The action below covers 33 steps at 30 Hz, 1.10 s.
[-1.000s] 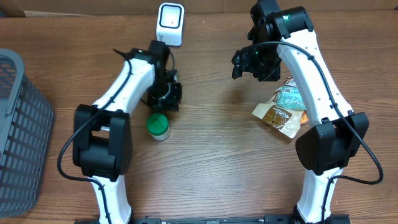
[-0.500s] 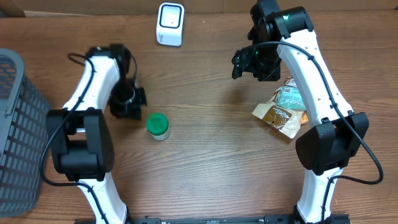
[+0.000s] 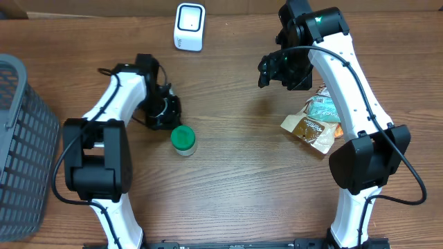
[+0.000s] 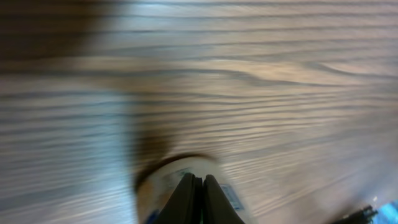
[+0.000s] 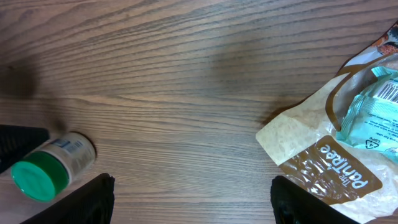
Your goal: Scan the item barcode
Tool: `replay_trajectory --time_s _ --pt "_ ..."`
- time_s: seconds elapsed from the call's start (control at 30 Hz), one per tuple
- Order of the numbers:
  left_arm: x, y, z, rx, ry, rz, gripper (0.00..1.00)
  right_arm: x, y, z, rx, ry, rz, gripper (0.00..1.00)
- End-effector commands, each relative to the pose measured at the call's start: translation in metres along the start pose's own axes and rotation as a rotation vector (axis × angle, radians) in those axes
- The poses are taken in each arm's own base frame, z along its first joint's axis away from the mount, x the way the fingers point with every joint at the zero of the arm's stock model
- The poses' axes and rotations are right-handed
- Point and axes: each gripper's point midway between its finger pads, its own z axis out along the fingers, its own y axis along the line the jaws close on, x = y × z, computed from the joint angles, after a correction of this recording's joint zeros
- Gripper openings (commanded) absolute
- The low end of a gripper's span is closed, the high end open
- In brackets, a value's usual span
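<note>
A small white jar with a green lid (image 3: pixel 183 140) lies on the wooden table (image 3: pixel 235 173). It also shows at the lower left of the right wrist view as the jar (image 5: pixel 51 167). My left gripper (image 3: pixel 166 114) is shut and empty, just up-left of the jar. In the blurred left wrist view its closed fingertips (image 4: pixel 196 198) point at the jar (image 4: pixel 163 186). Whether they touch it I cannot tell. The white barcode scanner (image 3: pixel 190 26) stands at the back. My right gripper (image 3: pixel 278 69) hangs open above bare wood, its gripper (image 5: pixel 196 205) empty.
Snack packets lie right of centre: a brown and white bag (image 3: pixel 310 130) and a teal packet (image 3: pixel 322 107), seen as the bag (image 5: pixel 323 155) and the teal packet (image 5: pixel 373 118). A grey basket (image 3: pixel 21 138) fills the left edge.
The left arm swung out to the left and has come back toward the jar. The jar has shifted slightly to the right. The right arm has not moved.
</note>
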Motion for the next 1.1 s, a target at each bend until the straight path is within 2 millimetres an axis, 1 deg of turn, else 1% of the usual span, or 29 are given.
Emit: replay_trajectory --time_s 0.0,0.07,0.27,0.3,0.33,0.4,0.47,0.5,0.53,0.6,0.7,0.73,0.77,0.8,0.83,0.87,0.9,0.93,0.97,1.0,1.03,1.07 --pt "0.014 -0.040 0.007 0.067 0.025 0.112 0.04 0.002 0.002 -0.004 -0.001 -0.006 -0.009 0.77" --pt "0.023 -0.052 0.014 0.060 0.045 0.152 0.04 0.003 0.001 -0.004 0.000 -0.003 -0.009 0.77" --pt "0.042 -0.081 0.025 0.089 0.093 0.220 0.04 0.004 0.001 -0.004 0.001 0.000 -0.008 0.77" --pt "0.046 -0.086 0.027 0.100 0.101 0.232 0.04 0.004 0.001 -0.004 0.001 0.000 -0.008 0.77" --pt "0.051 -0.096 0.029 0.126 0.114 0.250 0.04 0.004 0.001 -0.004 0.000 0.001 -0.008 0.77" --pt "0.053 -0.103 0.028 0.142 0.117 0.262 0.04 0.004 0.001 -0.004 0.001 0.000 -0.008 0.77" --pt "0.045 -0.108 0.021 0.147 0.089 0.275 0.04 0.004 0.001 -0.004 0.001 0.000 -0.008 0.77" --pt "0.037 -0.109 0.013 0.143 0.061 0.275 0.04 0.004 0.001 -0.004 0.001 0.000 -0.009 0.77" --pt "0.024 -0.107 -0.001 0.129 0.019 0.269 0.04 0.004 0.001 -0.004 0.000 -0.001 -0.010 0.78" --pt "-0.007 -0.101 -0.046 0.099 -0.085 0.236 0.04 0.004 0.003 -0.004 -0.006 0.002 -0.037 0.82" --pt "-0.040 -0.080 -0.114 0.053 -0.228 0.173 0.04 0.006 0.008 -0.003 -0.019 0.006 -0.072 0.89" --pt "-0.048 -0.071 -0.139 0.041 -0.277 0.147 0.08 0.007 0.012 -0.003 -0.026 0.007 -0.080 0.90" --pt "-0.057 -0.055 -0.170 0.028 -0.339 0.106 0.17 0.010 0.021 -0.002 -0.037 0.009 -0.098 0.91" --pt "-0.060 -0.046 -0.186 0.024 -0.369 0.082 0.21 0.012 0.029 0.000 -0.041 0.005 -0.120 0.91" --pt "-0.062 -0.038 -0.196 0.023 -0.389 0.063 0.24 0.014 0.039 0.001 -0.045 0.001 -0.144 0.91" --pt "-0.065 -0.026 -0.208 0.021 -0.413 0.033 0.28 0.016 0.047 0.002 -0.050 -0.004 -0.166 0.91" --pt "-0.067 -0.018 -0.215 0.020 -0.426 0.014 0.31 0.019 0.060 0.004 -0.057 -0.011 -0.206 0.91" --pt "-0.068 -0.005 -0.221 0.019 -0.437 -0.017 0.33 0.027 0.082 0.007 -0.069 -0.020 -0.289 0.91" --pt "-0.069 0.009 -0.225 0.015 -0.440 -0.053 0.37 0.034 0.098 0.010 -0.078 -0.026 -0.347 0.91" --pt "-0.069 0.027 -0.229 0.003 -0.445 -0.093 0.43 0.045 0.119 0.013 -0.082 -0.034 -0.433 0.91" --pt "-0.069 0.041 -0.234 -0.007 -0.453 -0.125 0.51 0.061 0.144 0.020 -0.088 -0.040 -0.536 0.92" --pt "-0.069 0.050 -0.236 -0.020 -0.459 -0.145 0.58 0.067 0.153 0.024 -0.082 -0.045 -0.570 0.92"
